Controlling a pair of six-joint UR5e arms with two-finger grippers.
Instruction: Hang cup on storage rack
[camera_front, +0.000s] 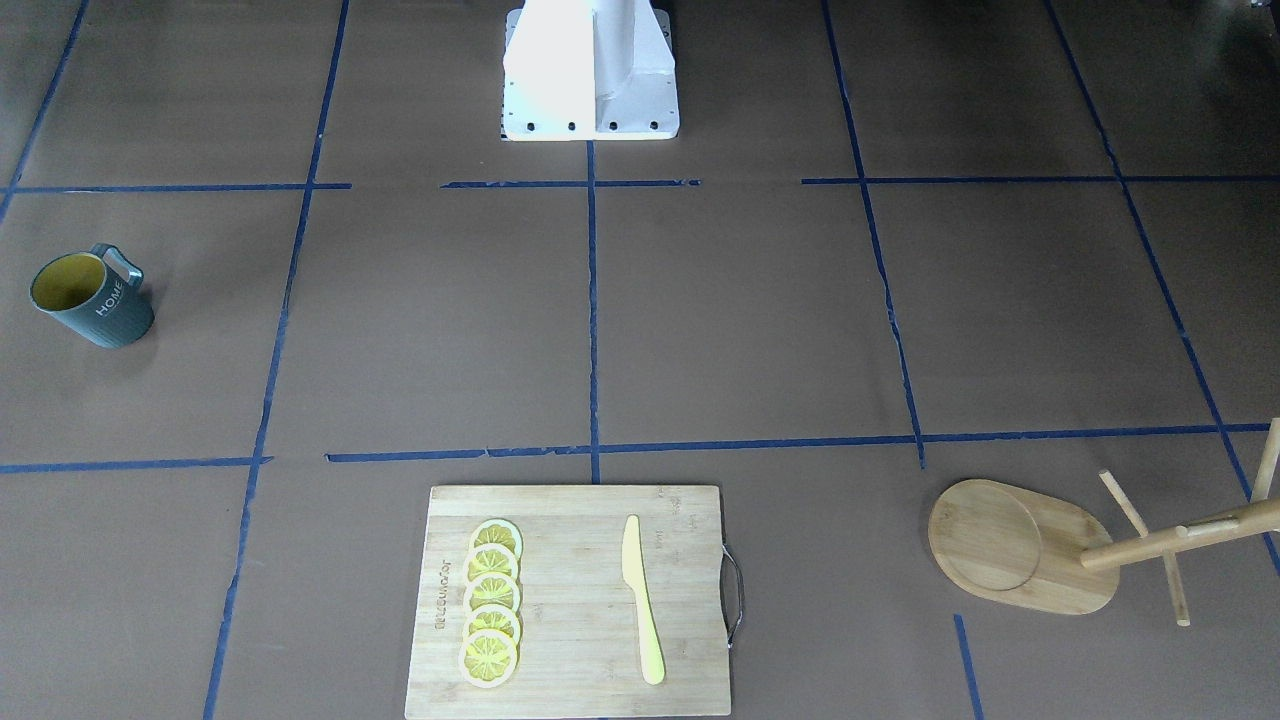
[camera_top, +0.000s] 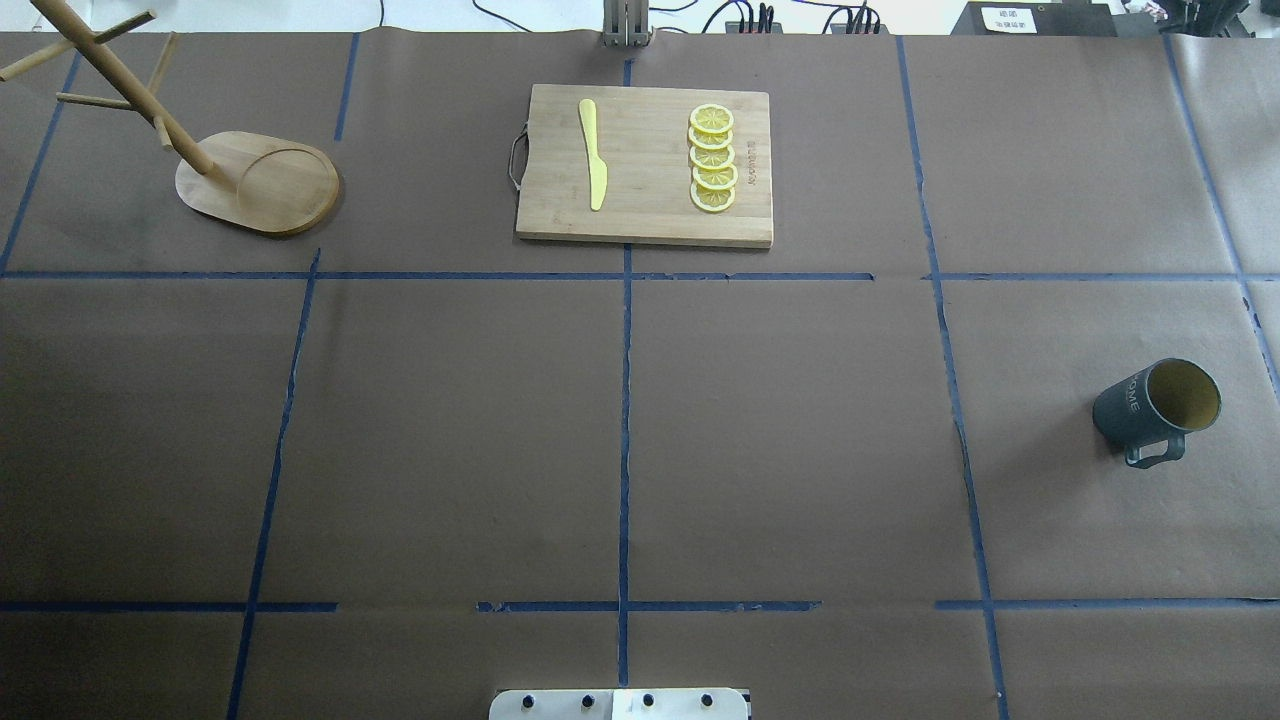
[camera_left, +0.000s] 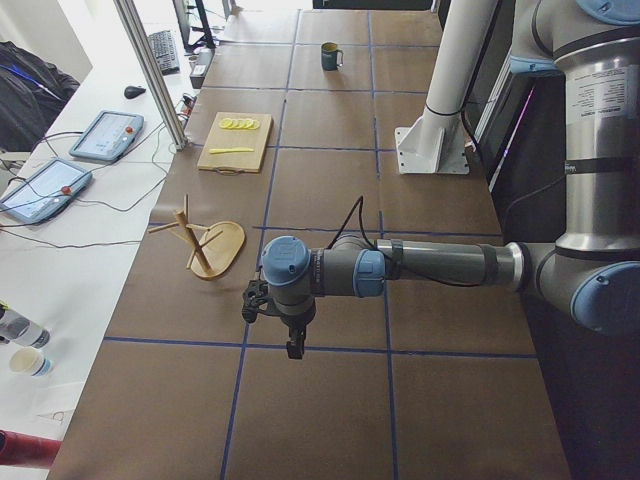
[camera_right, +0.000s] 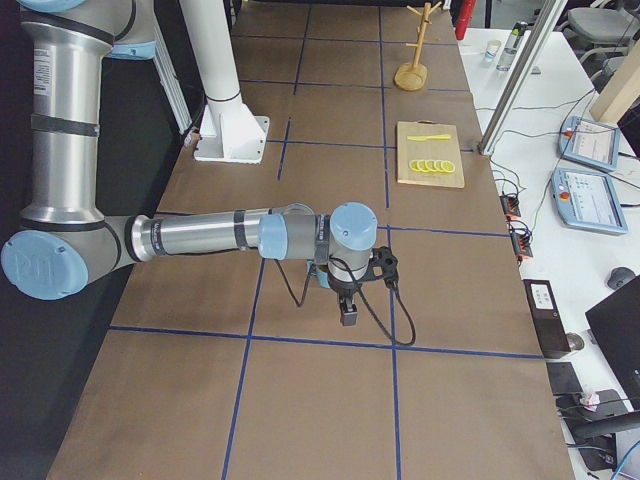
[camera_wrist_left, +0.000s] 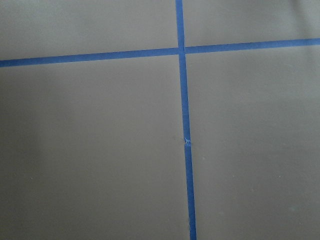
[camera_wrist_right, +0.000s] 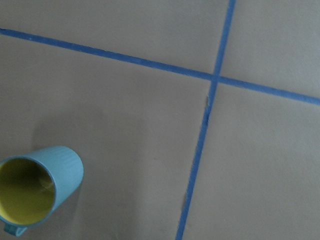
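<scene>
cup (camera_top: 1155, 408) upright on worktop (camera_top: 780, 450), robot's right side, well apart from storage rack (camera_top: 120, 82); judged rigid, breakable, moderately heavy, best gripped across rim; left pincer (camera_left: 293, 348) and right pincer (camera_right: 348, 318): empty, but whether open or closed cannot be told.

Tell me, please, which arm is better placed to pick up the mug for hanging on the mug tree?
The right arm. The mug sits on the robot's right side of the table, and the right wrist view shows it. The left wrist view does not.

At left storage rack (camera_top: 258, 183) — cutting board (camera_top: 650, 150) middle — cup (camera_top: 1155, 408) at right.
</scene>
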